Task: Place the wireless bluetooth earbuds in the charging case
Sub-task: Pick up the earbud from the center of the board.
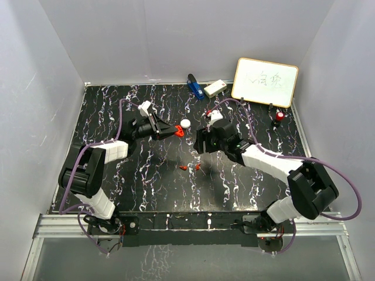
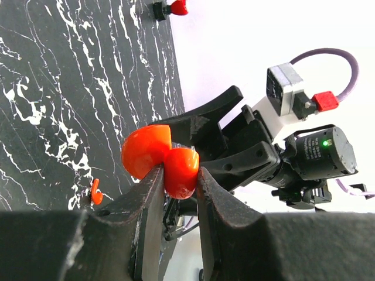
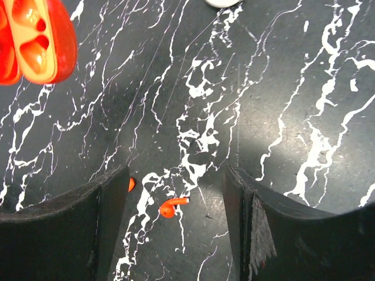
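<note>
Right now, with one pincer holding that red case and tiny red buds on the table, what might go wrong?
The earbud under the open right pincer is tiny against that wide gap; it may slip or skid away. A second earbud sits half hidden at the pincer's edge and could get knocked. The left pincer pinches only part of the open charging case, so pushing a bud in might twist it loose.

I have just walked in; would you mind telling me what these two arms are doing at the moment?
The left gripper is shut on an open red charging case, and the case's sockets look empty. The right gripper is open and hovers over a small red earbud lying on the black marbled table. A second red earbud lies close beside it. Neither earbud is in the case yet.
</note>
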Controlling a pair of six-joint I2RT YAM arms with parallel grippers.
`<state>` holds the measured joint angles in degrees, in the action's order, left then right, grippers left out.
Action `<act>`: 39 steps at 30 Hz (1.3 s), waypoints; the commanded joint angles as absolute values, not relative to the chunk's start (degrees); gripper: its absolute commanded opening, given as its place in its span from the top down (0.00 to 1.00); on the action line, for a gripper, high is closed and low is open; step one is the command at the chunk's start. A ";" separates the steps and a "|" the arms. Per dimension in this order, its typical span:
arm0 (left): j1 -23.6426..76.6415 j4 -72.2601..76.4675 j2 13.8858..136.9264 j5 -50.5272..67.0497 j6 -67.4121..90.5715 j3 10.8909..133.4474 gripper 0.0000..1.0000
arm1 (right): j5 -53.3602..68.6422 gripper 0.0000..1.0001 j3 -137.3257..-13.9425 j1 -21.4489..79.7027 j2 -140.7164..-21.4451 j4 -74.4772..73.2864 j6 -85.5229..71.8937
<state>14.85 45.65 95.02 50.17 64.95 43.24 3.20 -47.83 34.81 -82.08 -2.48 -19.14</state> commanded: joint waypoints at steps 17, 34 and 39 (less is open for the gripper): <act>13.72 47.23 91.69 50.64 66.35 42.33 1.00 | 0.75 0.47 -43.40 42.89 -81.10 -2.46 -16.12; 12.48 46.84 90.81 53.11 66.55 41.41 1.00 | -4.98 0.58 -45.41 47.60 -86.62 -6.26 -19.65; 11.96 47.02 90.70 53.35 66.53 41.05 1.00 | -6.93 0.60 -45.38 48.07 -87.14 -6.18 -20.17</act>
<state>12.60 46.24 93.97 51.72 67.09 41.56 -3.75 -43.35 47.75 -87.15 -7.66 -19.03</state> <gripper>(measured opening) 0.236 0.410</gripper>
